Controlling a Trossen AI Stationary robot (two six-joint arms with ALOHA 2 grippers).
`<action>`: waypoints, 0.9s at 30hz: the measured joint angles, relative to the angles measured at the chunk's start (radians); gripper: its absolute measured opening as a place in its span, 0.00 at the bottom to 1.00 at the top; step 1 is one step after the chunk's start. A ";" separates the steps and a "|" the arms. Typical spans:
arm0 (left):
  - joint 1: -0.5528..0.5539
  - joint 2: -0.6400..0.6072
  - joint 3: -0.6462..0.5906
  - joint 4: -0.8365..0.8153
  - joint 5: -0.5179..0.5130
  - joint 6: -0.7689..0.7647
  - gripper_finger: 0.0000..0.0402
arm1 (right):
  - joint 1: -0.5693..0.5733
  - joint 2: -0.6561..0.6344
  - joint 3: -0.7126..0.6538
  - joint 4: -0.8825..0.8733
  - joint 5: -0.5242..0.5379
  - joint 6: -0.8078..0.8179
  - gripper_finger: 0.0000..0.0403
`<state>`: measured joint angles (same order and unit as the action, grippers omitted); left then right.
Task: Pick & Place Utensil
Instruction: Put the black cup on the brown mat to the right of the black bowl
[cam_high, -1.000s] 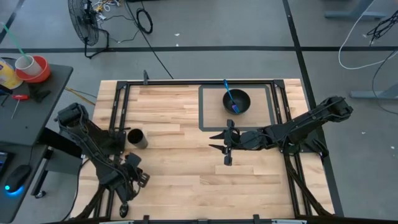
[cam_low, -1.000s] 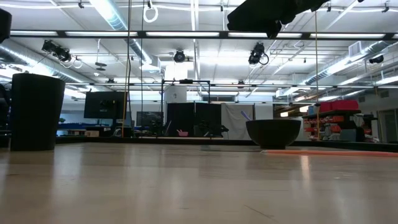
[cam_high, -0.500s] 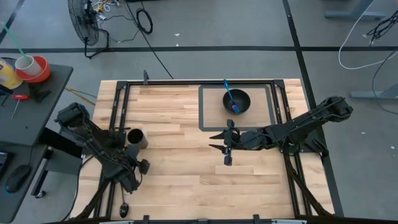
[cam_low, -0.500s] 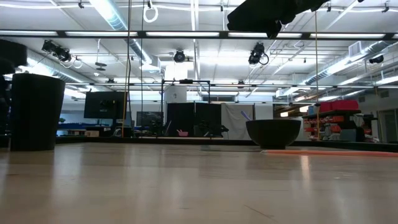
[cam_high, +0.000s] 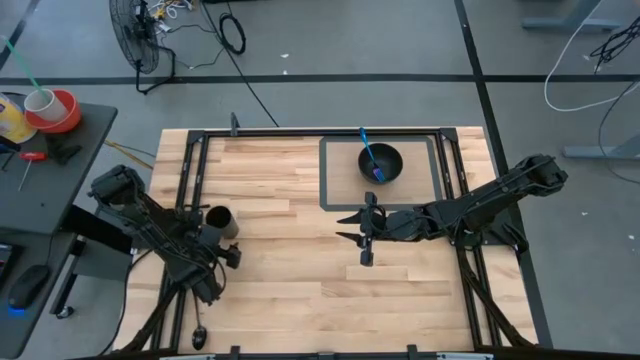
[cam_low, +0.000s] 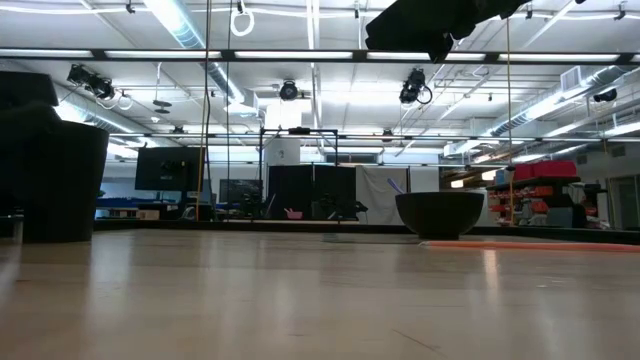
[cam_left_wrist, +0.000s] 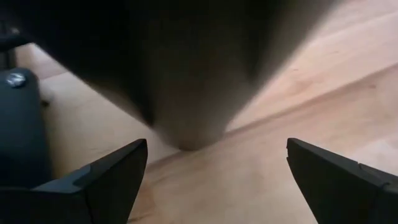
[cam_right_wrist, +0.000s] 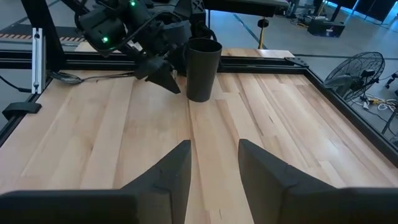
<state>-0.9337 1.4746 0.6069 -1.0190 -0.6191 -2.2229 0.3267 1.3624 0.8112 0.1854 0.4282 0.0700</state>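
A blue utensil (cam_high: 369, 150) stands in a black bowl (cam_high: 381, 163) at the table's far middle, its handle leaning over the bowl's far rim. The bowl (cam_low: 440, 215) rests on a dark-framed mat (cam_high: 330, 190). A dark cup (cam_high: 219, 222) stands upright on its base at the table's left. My left gripper (cam_high: 224, 247) is open just near of the cup (cam_left_wrist: 186, 74), its fingers wide apart and touching nothing; the right wrist view shows this gripper (cam_right_wrist: 163, 73) beside the cup (cam_right_wrist: 202, 68). At the table's middle, my right gripper (cam_high: 365, 236) is open and holds nothing.
Black frame rails (cam_high: 190, 170) run along the table's left, right and far edges. Bare wood (cam_high: 300, 290) stretches between the two grippers and toward the near edge. A side table (cam_high: 40, 120) with cups and tools stands off the left edge.
My left gripper has moved from the near left part of the table toward the far edge, up to the dark cup. In the low view its dark shape now shows at the cup. The cup, the bowl and my right arm have stayed still.
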 joint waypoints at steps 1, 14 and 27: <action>0.001 0.000 -0.006 0.000 0.000 -0.003 0.97 | 0.000 0.000 0.000 0.000 0.000 0.000 0.34; 0.055 0.000 -0.080 0.007 -0.155 0.017 0.97 | 0.000 0.000 0.000 0.000 0.000 0.000 0.34; 0.188 0.000 -0.091 0.041 -0.366 0.174 0.97 | 0.000 0.000 0.000 0.001 0.000 0.000 0.34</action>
<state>-0.7460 1.4742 0.5159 -0.9782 -0.9854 -2.0487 0.3271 1.3624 0.8112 0.1860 0.4278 0.0696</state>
